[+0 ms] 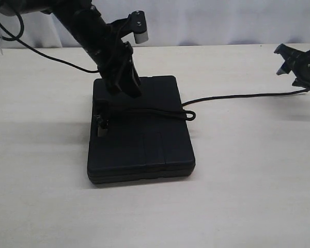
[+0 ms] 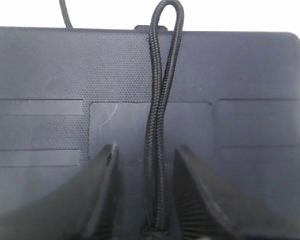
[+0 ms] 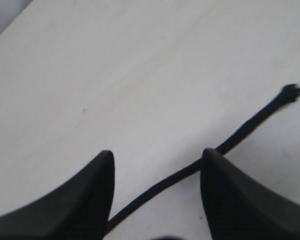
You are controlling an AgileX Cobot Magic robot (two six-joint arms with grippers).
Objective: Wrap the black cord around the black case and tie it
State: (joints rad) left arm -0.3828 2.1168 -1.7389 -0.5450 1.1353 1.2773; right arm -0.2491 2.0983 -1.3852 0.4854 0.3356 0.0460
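The black case (image 1: 144,139) lies flat in the middle of the table. The black cord (image 1: 160,111) runs doubled across its lid and ends in a loop (image 1: 189,114) hanging over the right edge. A single strand (image 1: 243,95) leads right across the table. My left gripper (image 1: 133,92) hovers over the lid, open. In the left wrist view the doubled black cord (image 2: 157,125) passes between the gripper's (image 2: 145,150) spread fingers, touching neither. My right gripper (image 1: 290,67) is open above the strand's far end; the black cord (image 3: 190,170) lies on the table between its jaws (image 3: 157,155).
A small grey piece (image 1: 101,127) sits at the case's left edge. A thin smooth robot cable (image 1: 46,54) trails over the table at the back left. A white curtain (image 1: 222,20) closes off the rear. The cord's frayed tip (image 3: 291,92) rests on bare tabletop.
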